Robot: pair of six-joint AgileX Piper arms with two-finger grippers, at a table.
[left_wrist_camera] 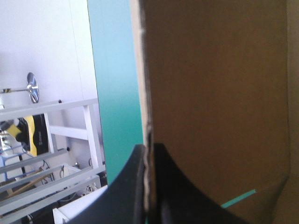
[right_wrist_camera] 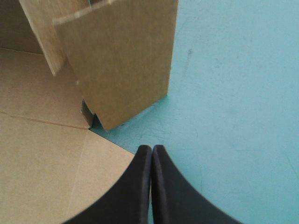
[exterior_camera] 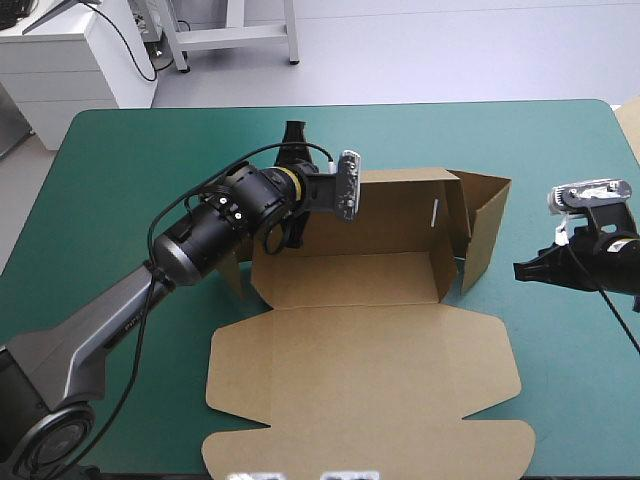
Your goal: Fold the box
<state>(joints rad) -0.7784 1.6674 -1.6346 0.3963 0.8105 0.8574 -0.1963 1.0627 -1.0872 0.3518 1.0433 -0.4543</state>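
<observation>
A: Box pos.?
B: The box (exterior_camera: 350, 280) sits mid-table on the teal-green cover (exterior_camera: 120, 180), part-formed. Lid (exterior_camera: 365, 370) lies flat toward the near edge, back wall (exterior_camera: 400, 210) stands up, floor panel btwn the two.
A: Sides?
B: At the right end a side flap (exterior_camera: 487, 225) stands upright, swung outward at an angle. At the left end a bit of board shows past the arm, mostly hidden.
A: Left gripper?
B: The left gripper (left_wrist_camera: 148, 149) is at the box's left end, by the back wall. In its wrist view the black fingers are all but together w/ a board edge pinched btwn them, so it's clamped on the box. Board fills one side of that view, a strip of cover and the room beyond the other.
A: And the right gripper?
B: The right gripper (right_wrist_camera: 152, 148) hangs over bare cover just beside the box's right end, tips pointing toward it. Fingers pressed together in one point. Not touching the board: the side flap is ahead of the tips w/ a strip of cover in the gap, and a corner of the lid shows beside one finger.
</observation>
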